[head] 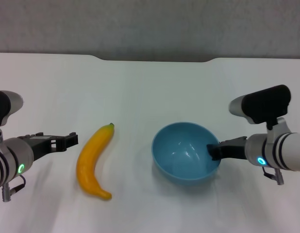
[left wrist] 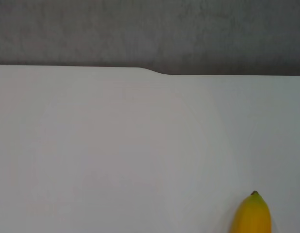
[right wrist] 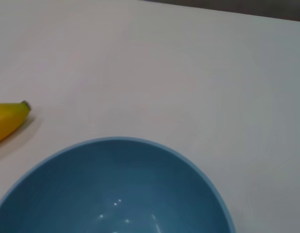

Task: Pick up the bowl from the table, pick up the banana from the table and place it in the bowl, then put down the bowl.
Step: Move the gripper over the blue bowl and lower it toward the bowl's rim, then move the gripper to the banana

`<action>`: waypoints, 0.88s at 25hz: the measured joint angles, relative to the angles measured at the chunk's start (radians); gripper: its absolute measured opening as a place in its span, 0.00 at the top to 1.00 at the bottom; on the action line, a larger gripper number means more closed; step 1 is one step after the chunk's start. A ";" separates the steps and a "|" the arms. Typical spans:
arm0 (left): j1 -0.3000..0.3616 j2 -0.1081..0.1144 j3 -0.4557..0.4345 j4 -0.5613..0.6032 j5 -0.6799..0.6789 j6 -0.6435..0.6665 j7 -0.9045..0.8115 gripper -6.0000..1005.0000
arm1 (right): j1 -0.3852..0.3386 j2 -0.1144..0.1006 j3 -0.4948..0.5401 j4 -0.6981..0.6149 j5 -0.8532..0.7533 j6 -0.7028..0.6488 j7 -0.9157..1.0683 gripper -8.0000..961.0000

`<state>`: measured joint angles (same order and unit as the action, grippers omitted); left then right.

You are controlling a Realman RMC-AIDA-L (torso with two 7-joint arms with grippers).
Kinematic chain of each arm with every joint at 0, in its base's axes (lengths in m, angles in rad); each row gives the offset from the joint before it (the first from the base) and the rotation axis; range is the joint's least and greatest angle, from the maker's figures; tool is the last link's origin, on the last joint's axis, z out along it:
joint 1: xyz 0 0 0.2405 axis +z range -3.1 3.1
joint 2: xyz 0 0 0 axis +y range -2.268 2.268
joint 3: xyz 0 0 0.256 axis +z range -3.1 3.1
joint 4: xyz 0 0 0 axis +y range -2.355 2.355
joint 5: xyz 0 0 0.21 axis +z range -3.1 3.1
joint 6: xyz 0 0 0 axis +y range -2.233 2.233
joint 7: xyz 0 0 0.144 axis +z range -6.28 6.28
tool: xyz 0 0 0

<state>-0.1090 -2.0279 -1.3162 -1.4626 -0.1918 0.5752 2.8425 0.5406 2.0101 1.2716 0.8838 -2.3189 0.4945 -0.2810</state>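
My right claw (head: 213, 151) is closing on the rim of the glossy light-blue round bowl (head: 186, 151), which sits on the plain white surface (head: 150, 82). My left claw (head: 72, 140) hangs spread, just beside the curved yellow banana (head: 94, 160).

The head camera looks down at the table (head: 150, 82); both close wrist cameras face twelve o'clock, sharing the banana (head: 94, 161).

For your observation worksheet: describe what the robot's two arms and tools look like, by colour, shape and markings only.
Both arms are pale grey cylinders with a glowing ring light near the wrist, green on the left and blue on the right, and black-and-white camera housings above. The left tool is black and slotted; the right tool is black. A thin cable loop hangs under each wrist.
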 joint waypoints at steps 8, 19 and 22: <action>0.001 -0.002 0.000 0.011 0.000 -0.009 0.000 0.11 | -0.032 -0.001 0.011 0.029 0.001 -0.014 -0.001 0.87; 0.003 -0.002 0.002 0.012 -0.005 -0.012 0.000 0.11 | -0.098 -0.004 0.013 0.146 -0.002 -0.038 -0.019 0.95; 0.003 -0.001 0.007 0.001 -0.019 -0.003 0.000 0.11 | -0.121 -0.004 0.021 0.187 -0.003 -0.051 -0.032 0.95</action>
<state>-0.1057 -2.0291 -1.3089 -1.4615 -0.2109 0.5719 2.8424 0.4200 2.0061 1.2923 1.0706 -2.3223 0.4439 -0.3127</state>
